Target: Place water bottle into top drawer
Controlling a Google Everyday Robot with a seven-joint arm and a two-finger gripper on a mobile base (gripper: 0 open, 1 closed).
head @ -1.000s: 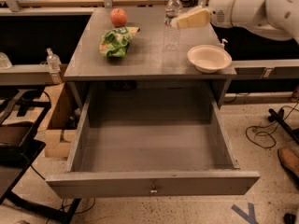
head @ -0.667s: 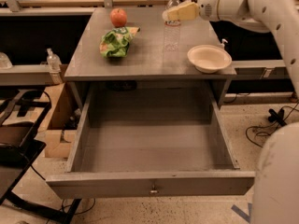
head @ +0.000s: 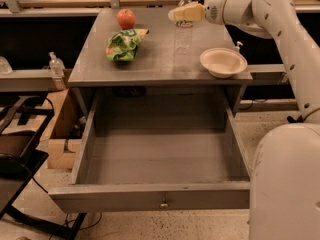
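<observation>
The water bottle stands upright on the grey desk top, towards the back, its white cap showing above my gripper. My gripper is at the bottle's shoulder, reaching in from the right at the end of the white arm, and it covers the bottle's upper part. The top drawer is pulled wide open below the desk top. Its inside is bare, and the small metal knob sits at the centre of the front panel.
A red apple and a green snack bag lie on the desk's back left. A white bowl sits at the right edge. A pump-top bottle stands on a low shelf at left. A black chair is at lower left.
My gripper has moved left from beside the bottle until it overlaps the bottle's upper part. The bottle has stayed standing on the desk. The view has not shifted.
</observation>
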